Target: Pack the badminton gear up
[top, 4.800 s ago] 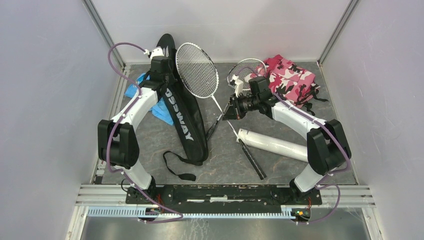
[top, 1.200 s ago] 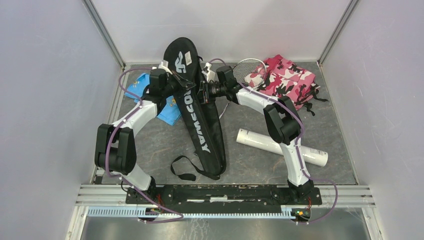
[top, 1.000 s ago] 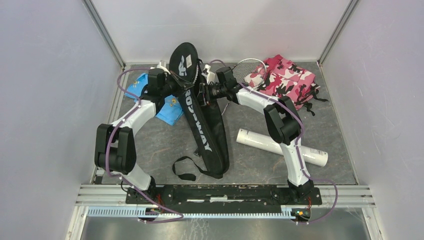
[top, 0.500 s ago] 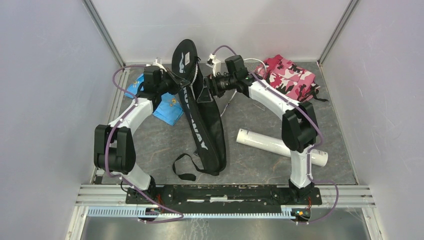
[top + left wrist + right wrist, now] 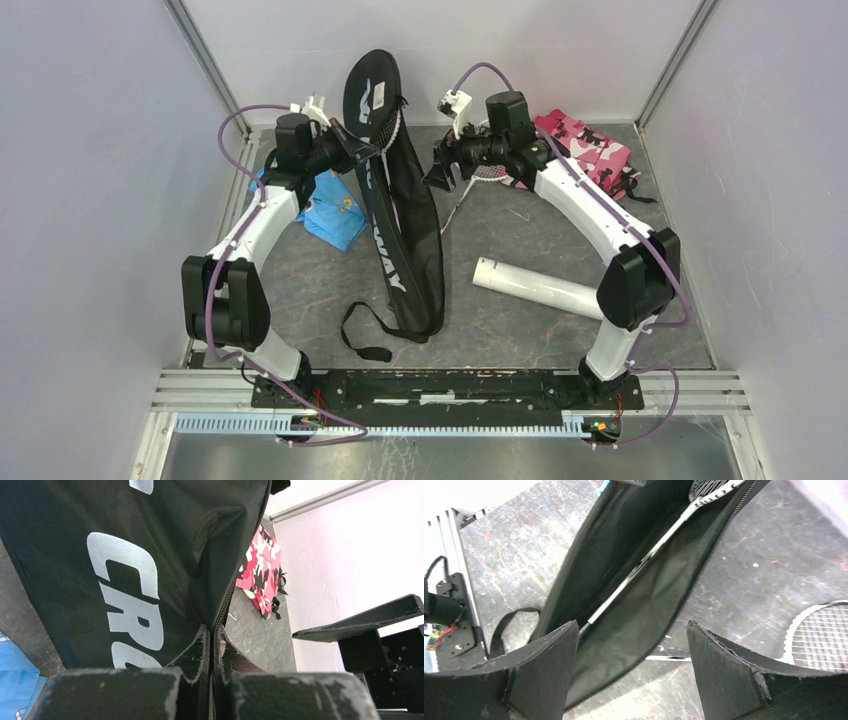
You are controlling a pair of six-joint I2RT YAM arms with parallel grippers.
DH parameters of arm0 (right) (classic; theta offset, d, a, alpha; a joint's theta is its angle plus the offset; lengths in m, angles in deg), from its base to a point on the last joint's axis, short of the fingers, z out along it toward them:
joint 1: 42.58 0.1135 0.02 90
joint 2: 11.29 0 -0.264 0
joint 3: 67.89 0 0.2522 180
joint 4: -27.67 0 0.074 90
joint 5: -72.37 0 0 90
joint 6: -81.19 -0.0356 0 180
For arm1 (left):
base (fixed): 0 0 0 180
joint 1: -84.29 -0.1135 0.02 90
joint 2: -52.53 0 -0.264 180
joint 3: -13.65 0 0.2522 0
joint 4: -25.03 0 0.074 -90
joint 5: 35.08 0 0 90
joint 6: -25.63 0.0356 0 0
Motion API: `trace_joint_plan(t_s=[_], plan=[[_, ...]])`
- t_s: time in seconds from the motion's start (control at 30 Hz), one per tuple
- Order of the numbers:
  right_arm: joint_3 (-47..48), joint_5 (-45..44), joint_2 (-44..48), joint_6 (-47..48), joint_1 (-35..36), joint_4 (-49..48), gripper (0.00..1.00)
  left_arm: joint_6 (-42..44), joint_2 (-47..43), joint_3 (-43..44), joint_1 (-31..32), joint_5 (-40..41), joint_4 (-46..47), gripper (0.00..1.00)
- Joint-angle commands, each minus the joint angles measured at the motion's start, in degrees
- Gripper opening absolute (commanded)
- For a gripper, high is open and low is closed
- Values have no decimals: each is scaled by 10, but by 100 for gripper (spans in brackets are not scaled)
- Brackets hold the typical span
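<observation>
1. A blue cloth [image 5: 335,215] lies just left of the racket bag [image 5: 405,260], partly under its left edge. It is not gear to pack.
2. The left pincer [image 5: 348,150] is clamped tight on the bag's zip edge near its wide head end. It holds that end up off the counter [image 5: 500,340], while the bag's narrow end and strap rest on the counter.
3. The bag is light, limp fabric. It sags wherever nothing holds it, so the mouth would likely fall shut if released. The firmer zip seam is the best place to grip, and the pincer has it there.
4. One racket [image 5: 639,565] lies inside the bag, with its shaft along the bag's length and its head toward the raised end.
5. The right pincer [image 5: 440,172] hovers just right of the bag's open mouth, jaws spread wide and holding nothing.
6. The second racket [image 5: 819,630] lies on the counter right of the bag, its head partly under the right arm.
   - It looks light and stiff.
   - The strings are delicate and the thin shaft is probably slippery.
   - The padded handle end is the safer hold, though I cannot see it clearly.
7. The white tube [image 5: 540,290] lies on its side, well right of the bag. It is probably rigid, light and smooth and will likely roll, so it should be gripped squarely across its middle.
8. The pink camouflage cloth [image 5: 590,150] lies farthest right of the bag and is to be left alone.
</observation>
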Motion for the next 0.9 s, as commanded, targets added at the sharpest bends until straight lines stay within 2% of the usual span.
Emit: trace_joint_plan(t_s=[0.0, 0.23, 0.57, 0.87], plan=[[-11, -20, 44, 73, -13, 3, 84, 78, -37, 73, -5, -53, -34, 2], [-28, -3, 58, 120, -16, 10, 82, 212, -13, 166, -7, -88, -150, 2], [-46, -36, 77, 193, -18, 27, 81, 331, 57, 284, -7, -137, -312, 2], [-59, -105, 136, 316, -21, 77, 86, 432, 92, 329, -6, -142, -396, 2]])
